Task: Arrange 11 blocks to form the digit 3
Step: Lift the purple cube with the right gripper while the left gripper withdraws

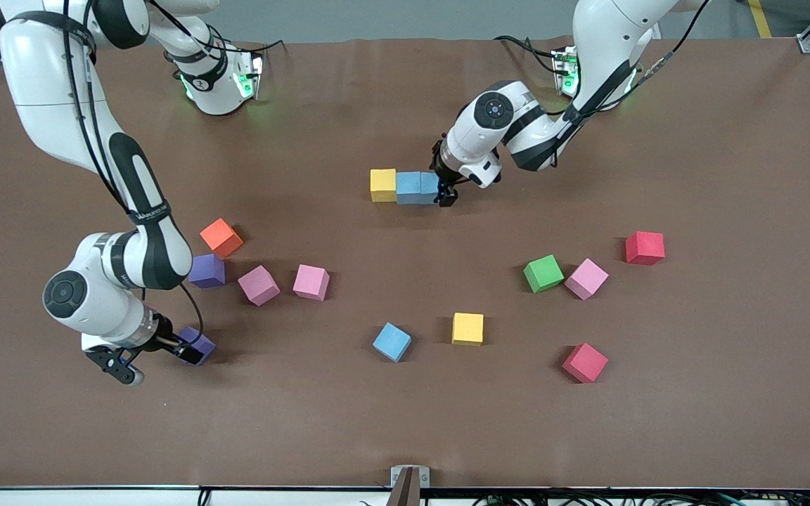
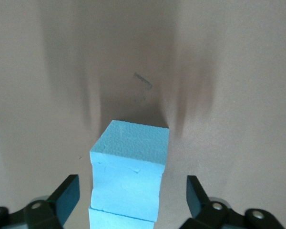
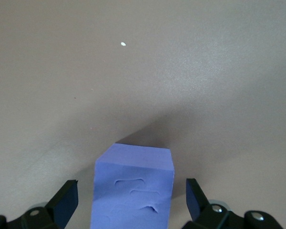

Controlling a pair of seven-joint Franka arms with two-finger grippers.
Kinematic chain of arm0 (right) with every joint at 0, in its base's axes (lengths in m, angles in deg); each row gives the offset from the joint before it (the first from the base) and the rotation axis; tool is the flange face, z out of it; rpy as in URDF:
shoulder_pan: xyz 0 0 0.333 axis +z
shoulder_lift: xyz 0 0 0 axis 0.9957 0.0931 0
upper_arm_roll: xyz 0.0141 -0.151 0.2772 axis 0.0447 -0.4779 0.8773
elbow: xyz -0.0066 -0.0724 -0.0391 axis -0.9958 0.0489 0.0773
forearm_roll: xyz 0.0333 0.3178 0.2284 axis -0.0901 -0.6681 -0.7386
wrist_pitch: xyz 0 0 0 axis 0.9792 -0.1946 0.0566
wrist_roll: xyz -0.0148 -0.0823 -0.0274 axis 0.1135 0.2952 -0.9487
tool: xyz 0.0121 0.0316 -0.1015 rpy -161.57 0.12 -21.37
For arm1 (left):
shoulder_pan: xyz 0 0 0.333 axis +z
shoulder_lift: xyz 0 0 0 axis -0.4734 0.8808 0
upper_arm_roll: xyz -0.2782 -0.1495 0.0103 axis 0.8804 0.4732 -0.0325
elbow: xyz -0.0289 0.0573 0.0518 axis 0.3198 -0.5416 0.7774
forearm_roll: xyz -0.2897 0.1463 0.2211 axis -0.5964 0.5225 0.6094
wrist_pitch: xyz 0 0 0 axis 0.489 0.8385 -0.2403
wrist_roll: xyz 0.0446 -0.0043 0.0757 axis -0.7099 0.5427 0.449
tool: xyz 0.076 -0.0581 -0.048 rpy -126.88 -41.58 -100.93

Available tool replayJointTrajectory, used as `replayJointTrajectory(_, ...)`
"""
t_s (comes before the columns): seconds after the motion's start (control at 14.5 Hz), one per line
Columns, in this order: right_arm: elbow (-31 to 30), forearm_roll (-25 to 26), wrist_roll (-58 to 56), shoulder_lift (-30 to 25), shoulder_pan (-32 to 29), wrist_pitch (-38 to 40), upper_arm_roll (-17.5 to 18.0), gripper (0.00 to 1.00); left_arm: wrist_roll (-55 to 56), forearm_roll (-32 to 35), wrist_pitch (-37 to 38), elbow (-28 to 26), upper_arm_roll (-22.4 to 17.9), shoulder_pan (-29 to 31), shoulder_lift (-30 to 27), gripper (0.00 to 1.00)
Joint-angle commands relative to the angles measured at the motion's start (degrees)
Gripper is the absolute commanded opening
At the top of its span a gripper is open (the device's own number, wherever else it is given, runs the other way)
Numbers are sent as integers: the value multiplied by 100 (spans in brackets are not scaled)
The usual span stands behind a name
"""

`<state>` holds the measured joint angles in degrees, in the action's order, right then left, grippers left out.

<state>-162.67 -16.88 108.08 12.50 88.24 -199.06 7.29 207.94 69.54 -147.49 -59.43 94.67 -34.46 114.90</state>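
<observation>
I'm seeing the left end effector (image 1: pixel 445 195) standing open around a light blue block (image 2: pixel 128 171) beside the yellow block (image 1: pixel 382 185), mid-tabletop (image 1: pixel 405 422). The right end effector (image 1: pixel 187 349) is straddling a purple block (image 3: pixel 133 188), fingers apart, near the right arm's edge.

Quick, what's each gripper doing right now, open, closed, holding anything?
Left gripper: open, fingers apart on either side of the light blue block, not gripping it.
Right gripper: open around the purple block, not clamped on it.

I see the blocks (image 1: pixel 391 341) are matte, grainy foam — the table (image 1: pixel 728 393) is matte brown, smooth cover.
</observation>
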Motion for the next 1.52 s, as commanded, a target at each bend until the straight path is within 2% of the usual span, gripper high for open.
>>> replayJointTrajectory(0.0, 51, 127, 131, 38, -33, -8, 31, 100, 25, 158, 220, 54, -2, -12, -144, 100)
replayJointTrajectory(0.14, 51, 127, 131, 74, -33, -8, 31, 100, 34, 159, 544, 54, 77, -3, -407, 100)
replayJointTrajectory(0.21, 60, 127, 131, 91, -33, -8, 31, 95, 60, 159, 729, 54, 216, 40, -531, 100)
replayJointTrajectory(0.28, 60, 127, 131, 117, -24, -8, 22, 81, 78, 159, 887, 54, 322, 75, -663, 100)
replayJointTrajectory(0.41, 51, 127, 131, 135, 29, -86, -56, 68, 96, 159, 1003, 54, 376, 85, -882, 100)
replayJointTrajectory(0.55, 42, 135, 114, 135, 81, -113, -83, 50, 70, 159, 1073, 106, 402, 84, -997, 100)
replayJointTrajectory(0.62, 42, 135, 79, 118, 82, -104, -83, 37, 61, 150, 1117, 185, 402, 85, -1050, 100)
replayJointTrajectory(0.83, 60, 118, 43, -14, 108, -26, -74, 9, 17, 159, 1783, 807, 376, 93, -1033, 100)
replayJointTrajectory(1.1, 86, 127, -483, -513, 249, 614, -74, 4, -824, 194, 2768, 1853, 358, 506, -1033, 100)
replayJointTrajectory(1.45, 86, 57, -712, -1533, 590, 2459, 4, 4, -2528, 194, 3665, 2909, 358, 1226, -954, 100)
